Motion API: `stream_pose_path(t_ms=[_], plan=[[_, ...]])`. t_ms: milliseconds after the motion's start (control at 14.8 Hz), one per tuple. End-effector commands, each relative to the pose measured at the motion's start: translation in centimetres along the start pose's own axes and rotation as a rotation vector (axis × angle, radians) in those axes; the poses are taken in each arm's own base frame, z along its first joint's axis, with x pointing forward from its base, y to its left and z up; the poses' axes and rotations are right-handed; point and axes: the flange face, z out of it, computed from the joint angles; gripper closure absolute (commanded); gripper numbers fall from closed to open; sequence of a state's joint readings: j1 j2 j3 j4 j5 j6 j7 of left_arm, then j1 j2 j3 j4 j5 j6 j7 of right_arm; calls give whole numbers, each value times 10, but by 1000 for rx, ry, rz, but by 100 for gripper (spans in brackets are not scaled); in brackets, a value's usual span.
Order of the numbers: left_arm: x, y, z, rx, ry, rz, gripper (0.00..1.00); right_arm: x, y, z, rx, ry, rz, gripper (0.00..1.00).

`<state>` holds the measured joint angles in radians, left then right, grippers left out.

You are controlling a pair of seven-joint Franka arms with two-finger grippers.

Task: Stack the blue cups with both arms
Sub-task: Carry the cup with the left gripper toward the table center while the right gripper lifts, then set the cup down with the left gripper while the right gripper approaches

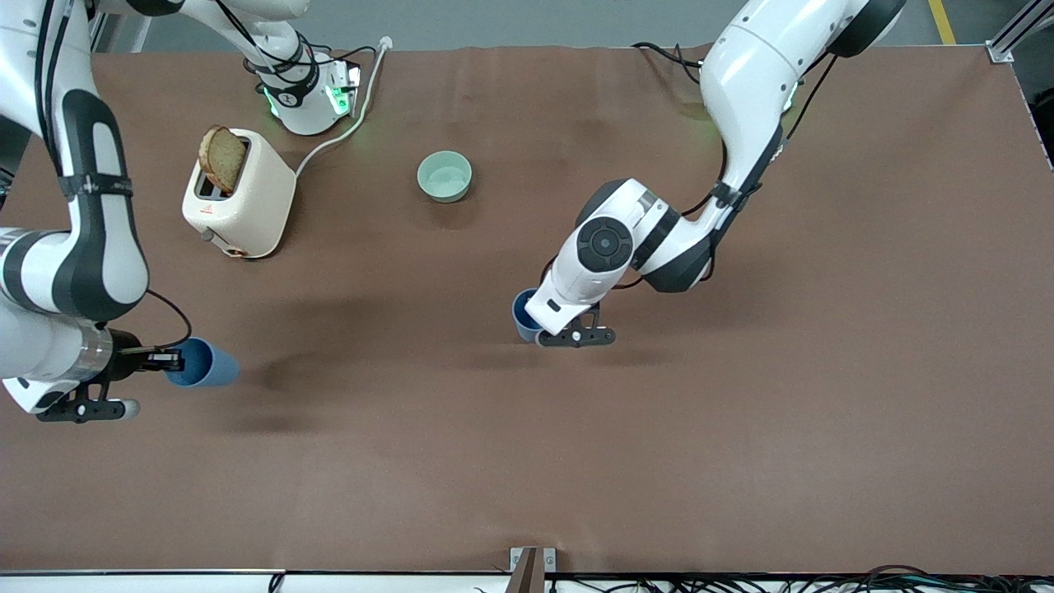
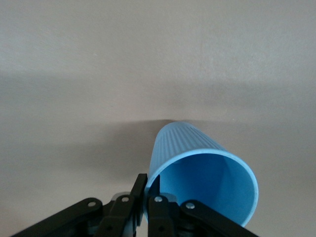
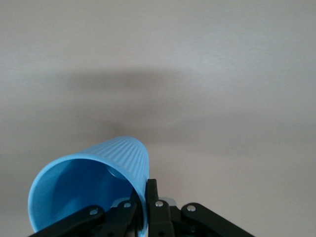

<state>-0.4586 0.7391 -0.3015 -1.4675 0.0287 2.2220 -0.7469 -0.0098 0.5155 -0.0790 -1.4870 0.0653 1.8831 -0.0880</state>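
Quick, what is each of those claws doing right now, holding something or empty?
Left gripper: shut on the rim of a blue cup.
Right gripper: shut on the rim of the other blue cup, lifted above the table.

Toaster (image 1: 239, 193) beside bowl (image 1: 445, 176), toward right arm's end.

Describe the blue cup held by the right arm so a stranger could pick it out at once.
Start at the cream toaster with the bread slice, toward the right arm's end of the table. Nearer the front camera, the right gripper holds a blue cup by its rim, mouth up above the brown table. The other blue cup, in the left gripper, is over the table's middle.
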Motion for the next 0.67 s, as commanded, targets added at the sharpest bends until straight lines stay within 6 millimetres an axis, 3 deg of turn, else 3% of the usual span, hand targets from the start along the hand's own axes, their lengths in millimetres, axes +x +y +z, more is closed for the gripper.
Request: stream_pose_path(t_ms=[0,67,135,202,270,337,472,540,607], plan=[[0,3,10,10,12,-9,98,-16,-68,-30,36,-7,74,96],[0,3,13,10,9,-12,91,-20,-90,-41,70,-1,99,96],[-1,4,12,11,9,-10,71,-24,-109,-48,105,4,127,96],[0,3,11,9,11,-13,23,-29,-130,-57,131,8,147,96],[2,3,3,5,20,-10,0,-34,-153,-64,142,13,154,96],[4,3,-10,-2,33,-12,0,-39,-173,-72,145,22,167,96],[8,0,-57,-6,68,-14,0,-49,-221,-85,149,36,200,96],[12,-10,-89,9,80,-28,0,-54,-241,-90,152,42,218,96],[15,-24,-135,24,103,-43,0,-57,-257,-94,155,48,239,96]])
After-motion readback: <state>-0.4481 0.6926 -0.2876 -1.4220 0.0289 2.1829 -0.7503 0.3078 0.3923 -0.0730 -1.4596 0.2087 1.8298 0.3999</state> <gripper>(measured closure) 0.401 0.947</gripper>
